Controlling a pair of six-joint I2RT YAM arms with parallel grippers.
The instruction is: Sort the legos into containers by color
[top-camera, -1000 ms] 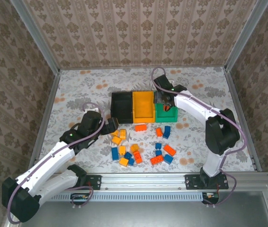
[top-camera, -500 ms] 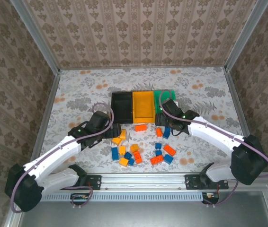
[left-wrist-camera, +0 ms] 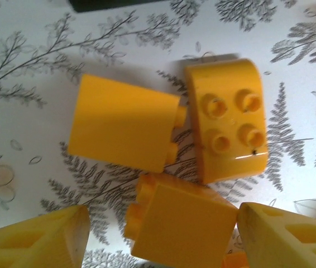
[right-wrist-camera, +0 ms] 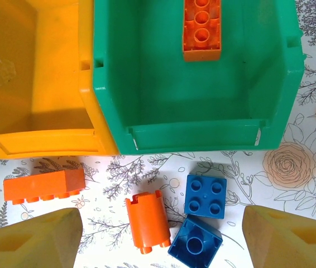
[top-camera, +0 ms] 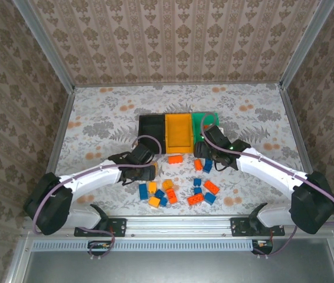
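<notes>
My left gripper [top-camera: 147, 171] [left-wrist-camera: 163, 243] is low over three yellow-orange legos and open. One yellow lego [left-wrist-camera: 180, 226] lies between its fingers, with the right finger [left-wrist-camera: 292, 234] at its corner and the left finger [left-wrist-camera: 35, 240] apart from it. Two more yellow legos [left-wrist-camera: 121, 123] [left-wrist-camera: 228, 120] lie just beyond. My right gripper [top-camera: 205, 155] [right-wrist-camera: 161, 240] hangs open in front of the green bin [right-wrist-camera: 194, 137], over a red-orange lego [right-wrist-camera: 147, 222] and two blue legos [right-wrist-camera: 205, 195] [right-wrist-camera: 195, 243]. A red-orange lego [right-wrist-camera: 201, 30] lies in the green bin.
The black bin [top-camera: 143, 134], yellow bin [top-camera: 179, 143] and green bin [top-camera: 198, 117] stand joined in a row mid-table. A red-orange lego [top-camera: 175, 158] lies before the yellow bin. Several blue, yellow and red-orange legos [top-camera: 203, 193] are scattered toward the near rail.
My right gripper has drawn back from above the green bin to the legos in front of it. My left arm has swung right and down onto the yellow legos.
</notes>
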